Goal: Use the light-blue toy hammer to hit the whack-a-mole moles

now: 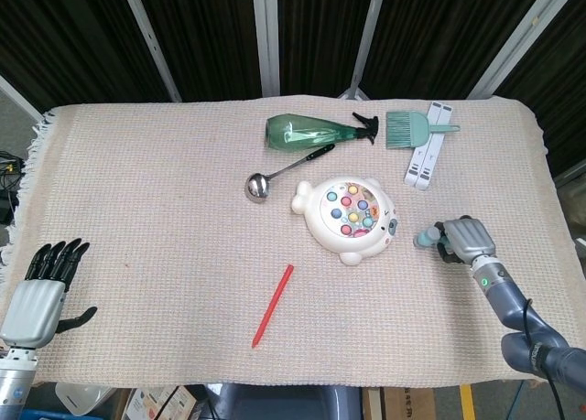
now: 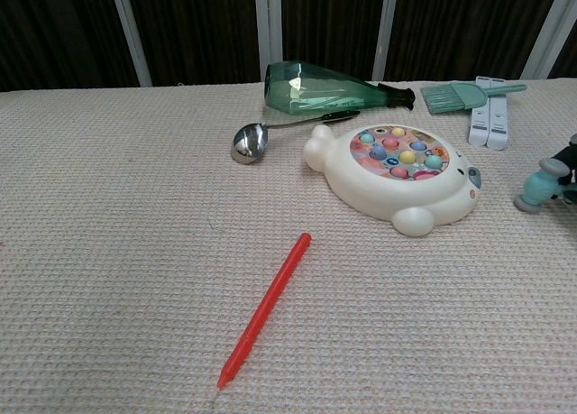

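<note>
Left hand point(image 1: 41, 292) sits at the near-left corner of the desk point(image 1: 137, 219), fingers straight and together, thumb out to the side, holding nothing, touching nothing else. It shows only in the head view.

Red stick point(image 2: 264, 309) lies flat on the woven cloth near the front, slanted, well apart from both hands.

Right hand point(image 1: 465, 240) is at the right side of the desk, fingers wrapped round the handle of the light-blue toy hammer point(image 2: 539, 188). In the head view the hammer head sticks out of the hand toward the game, close to the cloth. In the chest view only the hammer head and a bit of dark fingers show at the right edge; whether the head touches the cloth I cannot tell.

Whack-a-mole toy point(image 2: 397, 175) sits mid-desk, just left of the hammer but apart from it: cream, animal-shaped, with coloured moles point(image 1: 352, 209) on top.

Beyond it a metal ladle point(image 2: 252, 139) lies with its bowl to the left, the handle running up to a green spray bottle point(image 1: 311, 132) lying on its side. Far right: a small teal brush point(image 1: 412, 127) resting across a white folded stand point(image 1: 426, 155).
</note>
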### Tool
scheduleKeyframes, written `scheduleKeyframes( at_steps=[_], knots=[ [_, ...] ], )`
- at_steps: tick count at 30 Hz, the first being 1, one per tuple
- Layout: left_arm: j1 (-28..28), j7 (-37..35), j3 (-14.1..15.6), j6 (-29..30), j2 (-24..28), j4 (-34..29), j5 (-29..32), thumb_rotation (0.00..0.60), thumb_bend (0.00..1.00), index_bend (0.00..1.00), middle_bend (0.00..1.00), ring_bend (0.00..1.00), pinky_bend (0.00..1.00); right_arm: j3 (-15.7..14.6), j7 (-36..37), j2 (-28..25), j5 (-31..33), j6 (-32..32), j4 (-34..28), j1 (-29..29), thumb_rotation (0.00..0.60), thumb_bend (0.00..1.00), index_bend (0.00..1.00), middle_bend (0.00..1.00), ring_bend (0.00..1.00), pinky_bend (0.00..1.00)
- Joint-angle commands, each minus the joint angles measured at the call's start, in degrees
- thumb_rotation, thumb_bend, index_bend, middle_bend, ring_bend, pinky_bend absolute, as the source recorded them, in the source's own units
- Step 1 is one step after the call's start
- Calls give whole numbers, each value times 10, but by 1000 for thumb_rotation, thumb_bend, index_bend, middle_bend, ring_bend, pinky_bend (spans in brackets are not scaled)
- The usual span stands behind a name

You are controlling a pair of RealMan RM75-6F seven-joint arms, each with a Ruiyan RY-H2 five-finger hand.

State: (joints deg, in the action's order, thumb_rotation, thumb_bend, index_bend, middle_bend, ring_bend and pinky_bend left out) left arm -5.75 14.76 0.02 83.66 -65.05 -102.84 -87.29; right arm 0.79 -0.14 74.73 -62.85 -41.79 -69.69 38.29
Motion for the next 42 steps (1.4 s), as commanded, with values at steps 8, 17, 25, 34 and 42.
scheduleKeyframes(
  at_steps=[8,17,25,34,42],
  knots=[
    [0,-2,-1,-1,-1,3,1,600,148,0,12,0,0,7,3,-1,-1,7,3,-6,600,632,474,516,356,174],
    [-2,-2,-2,-3,-2,3,2,600,148,0,12,0,0,11,2,-2,3,16,3,-11,600,586,306,415,269,137],
    [-3,2,-3,-5,-2,1,3,600,148,0,12,0,0,15,0,-1,3,23,5,-14,600,504,237,379,238,115],
    [-4,4,-3,-5,-2,0,3,600,148,0,12,0,0,19,-3,-1,3,26,6,-18,600,352,91,315,186,59],
    [-2,1,-4,0,-2,1,3,600,148,0,12,0,0,32,1,-24,-1,-7,-31,-33,600,249,0,89,6,0]
  ],
)
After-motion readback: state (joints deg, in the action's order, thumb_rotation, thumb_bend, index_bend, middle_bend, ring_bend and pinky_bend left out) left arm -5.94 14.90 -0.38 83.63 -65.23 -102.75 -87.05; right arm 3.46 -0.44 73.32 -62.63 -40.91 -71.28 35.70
